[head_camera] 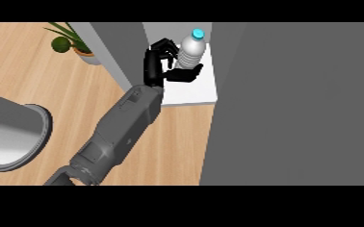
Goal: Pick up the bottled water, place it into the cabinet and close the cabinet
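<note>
Wooden floor [43, 84]; potted plant [70, 42]

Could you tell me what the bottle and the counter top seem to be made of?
Bottle: likely clear plastic, pale and translucent, with a ribbed body and a glossy blue cap. Counter top: apparently white laminate, matte.

One forearm [117, 132] shows, a long boxy limb in mid grey with flat faces and softened edges. Faint panel lines and a few small recessed marks (possibly screws, too small to tell) run along its upper face. Its end farthest from the fingers narrows to a darker, rounded joint. Just behind the fingers sits a slim black wrist. The hand [160, 62] is glossy black throughout, with slender segmented fingers and a thicker thumb.
</note>
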{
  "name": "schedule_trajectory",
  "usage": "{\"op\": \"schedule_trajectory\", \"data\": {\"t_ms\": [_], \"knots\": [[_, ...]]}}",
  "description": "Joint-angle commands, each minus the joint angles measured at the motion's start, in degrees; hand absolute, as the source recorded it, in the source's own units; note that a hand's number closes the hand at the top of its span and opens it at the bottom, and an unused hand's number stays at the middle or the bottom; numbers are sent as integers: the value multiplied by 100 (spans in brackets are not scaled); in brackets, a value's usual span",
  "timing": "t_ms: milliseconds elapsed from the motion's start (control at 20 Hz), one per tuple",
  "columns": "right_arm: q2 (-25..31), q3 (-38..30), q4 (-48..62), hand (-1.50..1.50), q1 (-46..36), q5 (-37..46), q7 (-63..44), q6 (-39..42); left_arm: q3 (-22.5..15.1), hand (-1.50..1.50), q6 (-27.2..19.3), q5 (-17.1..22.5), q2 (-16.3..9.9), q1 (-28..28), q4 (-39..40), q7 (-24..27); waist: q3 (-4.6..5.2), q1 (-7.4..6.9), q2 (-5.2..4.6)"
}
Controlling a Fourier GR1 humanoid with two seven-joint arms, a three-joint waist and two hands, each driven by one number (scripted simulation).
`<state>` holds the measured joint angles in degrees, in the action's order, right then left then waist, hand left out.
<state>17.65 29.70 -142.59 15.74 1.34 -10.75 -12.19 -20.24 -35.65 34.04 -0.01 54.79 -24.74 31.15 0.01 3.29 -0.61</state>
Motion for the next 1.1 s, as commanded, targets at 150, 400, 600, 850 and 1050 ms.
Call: {"op": "schedule_trajectory", "data": {"t_ms": [150,400,600,850,1050], "knots": [[177,-335,-406,-150,256,-287,115,234,399,150,62,32,0,644,1011,331,-1,11,-30],[17,78,-477,-150,271,-68,-42,140,258,-150,-166,-244,-51,1023,1489,322,4,66,-41],[173,-136,-388,-150,385,-259,298,382,275,-150,-171,-159,-2,1045,1519,286,-1,157,-47],[121,-294,-490,-150,374,-466,209,427,454,-150,-28,-95,0,883,1628,686,3,172,-69],[109,-380,-588,-150,200,-451,48,427,650,-150,257,10,0,1080,1738,565,6,171,-87]]}}
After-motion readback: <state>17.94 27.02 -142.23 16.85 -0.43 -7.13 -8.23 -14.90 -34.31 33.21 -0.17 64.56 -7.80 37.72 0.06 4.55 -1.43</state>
